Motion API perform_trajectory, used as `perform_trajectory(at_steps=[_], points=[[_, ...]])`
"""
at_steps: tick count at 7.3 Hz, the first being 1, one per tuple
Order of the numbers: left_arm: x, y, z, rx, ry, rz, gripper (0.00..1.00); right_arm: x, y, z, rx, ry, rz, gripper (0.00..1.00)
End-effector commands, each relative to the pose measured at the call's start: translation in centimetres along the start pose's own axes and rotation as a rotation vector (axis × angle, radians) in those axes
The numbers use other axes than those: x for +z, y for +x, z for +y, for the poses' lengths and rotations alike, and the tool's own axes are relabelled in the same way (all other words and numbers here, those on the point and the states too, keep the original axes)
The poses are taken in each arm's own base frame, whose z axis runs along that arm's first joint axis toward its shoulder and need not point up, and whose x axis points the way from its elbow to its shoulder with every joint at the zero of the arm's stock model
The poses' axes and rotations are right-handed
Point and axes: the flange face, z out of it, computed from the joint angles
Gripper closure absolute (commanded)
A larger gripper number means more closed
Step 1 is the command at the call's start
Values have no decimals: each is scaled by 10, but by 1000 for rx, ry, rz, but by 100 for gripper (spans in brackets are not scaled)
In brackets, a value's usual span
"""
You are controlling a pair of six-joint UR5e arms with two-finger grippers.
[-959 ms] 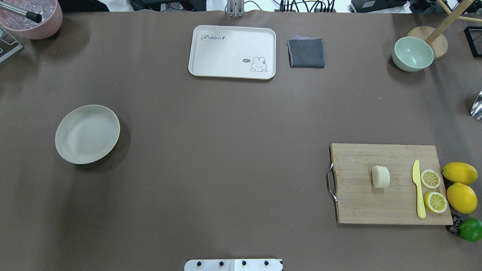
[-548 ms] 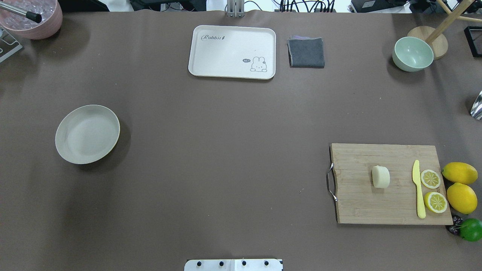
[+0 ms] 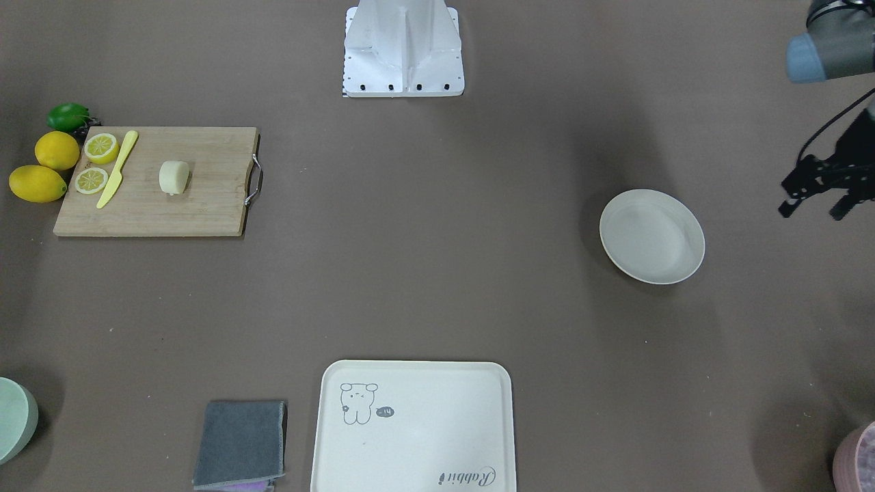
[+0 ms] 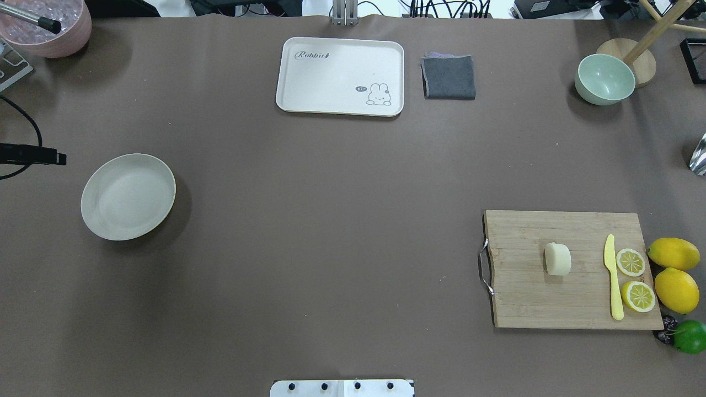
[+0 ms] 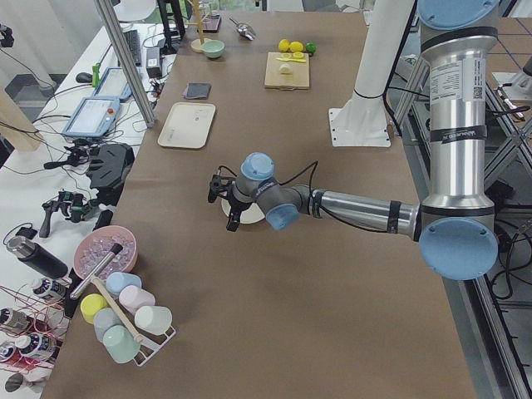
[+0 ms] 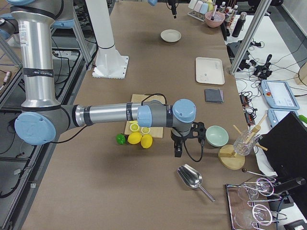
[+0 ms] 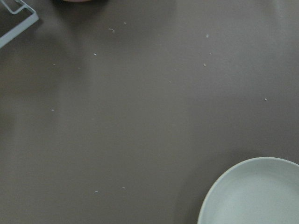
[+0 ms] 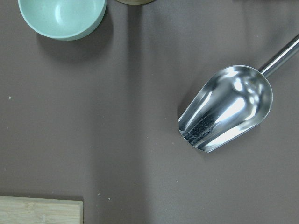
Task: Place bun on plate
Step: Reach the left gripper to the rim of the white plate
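Bun [image 4: 557,258] sits on the board [image 4: 529,298], lower right of the overhead view; plate [image 4: 128,196] mid-left, well apart.
Left gripper [image 3: 812,208] hangs at the front view's right edge, near the plate, jaws apart with nothing between them. Right gripper [image 6: 178,151] is over bare table near the scoop [image 8: 224,109] and green bowl [image 8: 62,16]; its jaws stand wide open.

The left claw [image 4: 55,159] has come into the overhead view at its left edge, trailing a looped black cable [image 4: 37,129]; half a second ago only bare bench [image 4: 331,220] showed there. The plate [image 4: 128,197] now lies near the claw's tip, apart from it.
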Motion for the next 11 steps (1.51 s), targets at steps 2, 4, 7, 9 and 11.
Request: perform_trajectory(at_steps=[2,4,7,9,11], points=[[37,30,16,20,-55,26,2,2,-3,-1,-4,-5,-2,0],[52,10,24,19,-61,22,2,3,-4,-1,-3,-7,-13,0],[69,-8,32,24,-65,24,2,2,-5,-1,-4,-6,-22,0],[76,-5,39,32,-81,26,2,2,-5,-1,-4,-6,-22,0],[82,1,49,50,-92,45,13,2,-5,-1,-4,-6,-22,0]])
